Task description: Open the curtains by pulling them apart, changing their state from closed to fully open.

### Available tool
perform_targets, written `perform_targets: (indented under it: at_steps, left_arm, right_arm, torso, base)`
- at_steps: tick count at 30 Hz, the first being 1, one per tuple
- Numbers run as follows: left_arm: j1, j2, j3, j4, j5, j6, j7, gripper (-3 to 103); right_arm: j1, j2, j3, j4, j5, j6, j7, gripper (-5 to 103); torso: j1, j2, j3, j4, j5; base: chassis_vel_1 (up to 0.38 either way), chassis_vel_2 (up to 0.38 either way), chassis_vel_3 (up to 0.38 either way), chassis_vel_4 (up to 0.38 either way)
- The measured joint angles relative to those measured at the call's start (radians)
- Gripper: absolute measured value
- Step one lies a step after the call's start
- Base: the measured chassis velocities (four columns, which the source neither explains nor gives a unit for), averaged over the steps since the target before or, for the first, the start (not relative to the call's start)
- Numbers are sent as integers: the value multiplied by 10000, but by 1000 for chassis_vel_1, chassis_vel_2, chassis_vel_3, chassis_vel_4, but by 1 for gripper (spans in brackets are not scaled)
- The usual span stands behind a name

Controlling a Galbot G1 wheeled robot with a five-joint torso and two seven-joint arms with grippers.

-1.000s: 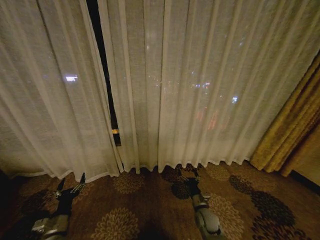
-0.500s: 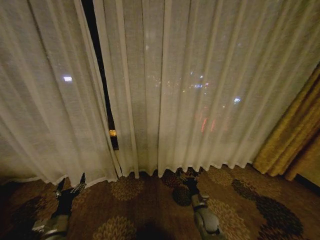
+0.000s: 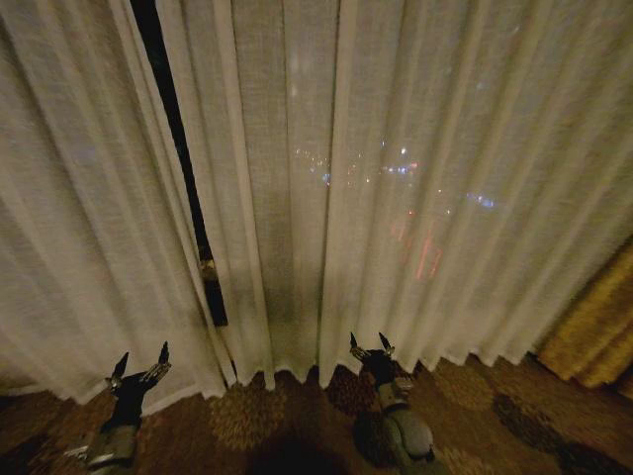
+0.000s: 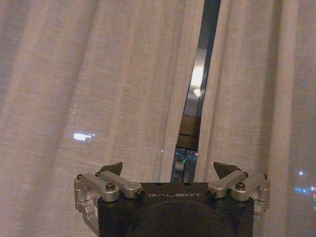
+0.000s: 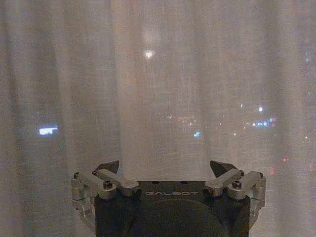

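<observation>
Two sheer cream curtains hang to the floor, the left panel (image 3: 79, 218) and the right panel (image 3: 396, 198), with a narrow dark gap (image 3: 178, 188) between them left of centre. My left gripper (image 3: 140, 359) is open, low near the hem of the left panel, holding nothing. My right gripper (image 3: 370, 345) is open just before the hem of the right panel. In the left wrist view the open left gripper (image 4: 168, 170) faces the gap (image 4: 197, 98). The right wrist view has the open right gripper (image 5: 165, 168) facing the pleated right panel (image 5: 163, 89).
A thicker golden-yellow drape (image 3: 593, 341) hangs at the far right. Patterned brown carpet (image 3: 297, 426) lies below the hems. City lights glow through the fabric.
The whole head view has shifted: the curtains look nearer and larger and less carpet shows, so the camera moved closer. Both grippers stay open and low.
</observation>
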State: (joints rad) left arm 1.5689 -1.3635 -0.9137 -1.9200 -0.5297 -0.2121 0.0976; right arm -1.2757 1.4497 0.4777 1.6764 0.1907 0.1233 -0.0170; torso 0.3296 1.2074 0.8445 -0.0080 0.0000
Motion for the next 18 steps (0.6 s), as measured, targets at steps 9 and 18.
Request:
perform_targets:
  at_steps: [9,18]
  left_arm:
    - [-2,0,0,0,0,0,0,100]
    - [3,0,0,0,0,0,1,100]
  right_arm:
    - [-35,0,-72,23,78,250,-111,100]
    - [-85,-3,-58,35,-121,231,-234,100]
  torso:
    - [12,-4,2,0,3]
    - [-15,9,-8,0,-2]
  base:
    - [-211,231,223,-224]
    - [-22,13,17,-11]
